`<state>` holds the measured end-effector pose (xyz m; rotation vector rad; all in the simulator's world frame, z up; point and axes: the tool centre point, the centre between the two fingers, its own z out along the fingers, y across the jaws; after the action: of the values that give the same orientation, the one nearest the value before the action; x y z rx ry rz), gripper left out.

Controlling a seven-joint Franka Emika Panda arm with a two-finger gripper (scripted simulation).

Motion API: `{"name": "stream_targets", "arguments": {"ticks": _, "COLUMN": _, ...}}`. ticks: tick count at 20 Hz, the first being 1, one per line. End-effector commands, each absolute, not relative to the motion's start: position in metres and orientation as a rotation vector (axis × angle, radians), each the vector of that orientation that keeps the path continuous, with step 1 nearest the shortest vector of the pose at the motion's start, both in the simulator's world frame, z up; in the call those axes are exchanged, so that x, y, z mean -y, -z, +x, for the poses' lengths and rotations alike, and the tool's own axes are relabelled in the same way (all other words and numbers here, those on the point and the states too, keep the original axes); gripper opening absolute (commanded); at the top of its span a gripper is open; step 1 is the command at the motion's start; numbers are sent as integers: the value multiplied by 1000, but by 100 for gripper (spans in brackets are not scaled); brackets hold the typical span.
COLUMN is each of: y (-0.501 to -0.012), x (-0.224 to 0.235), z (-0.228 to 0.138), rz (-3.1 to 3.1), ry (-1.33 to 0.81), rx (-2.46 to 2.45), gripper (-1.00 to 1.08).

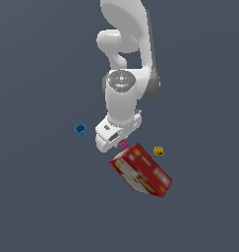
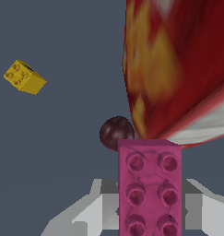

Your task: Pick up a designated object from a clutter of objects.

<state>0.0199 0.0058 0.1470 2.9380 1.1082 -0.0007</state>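
The designated object, a tiny magenta-pink studded block [image 1: 123, 144] [image 2: 150, 175], sits between my fingers, whose grey inner faces [image 2: 109, 203] touch both its long sides. My gripper [image 1: 116, 142] [image 2: 150, 207] is shut on it, just beside the upper corner of the big red box [image 1: 140, 170] [image 2: 178, 69]. The rest of the clutter of objects lies around: a tiny yellow block [image 1: 159, 151] [image 2: 25, 77] on the exterior view's right of the box's top, and a small blue cup [image 1: 80, 130] on the exterior view's left. I cannot tell whether the pink block is off the floor.
A dark maroon ball [image 2: 114, 132] shows in the wrist view just beyond the pink block, against the red box's edge. The red box lies tilted, very close to my fingers. The arm's white body [image 1: 122, 93] hangs above the pink block.
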Motion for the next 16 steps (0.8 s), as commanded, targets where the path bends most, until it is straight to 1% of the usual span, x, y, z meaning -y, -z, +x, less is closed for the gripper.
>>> {"name": "stream_targets", "arguments": {"ticks": 1, "y": -171, "x": -29, "z": 24, "rz": 2937, "ry": 1, "rx": -1108, "gripper": -100}}
{"name": "stream_targets", "arguments": {"ticks": 16, "y": -305, "x": -156, "z": 56, "rz": 2938, "ry": 1, "rx": -1108, "gripper": -100}}
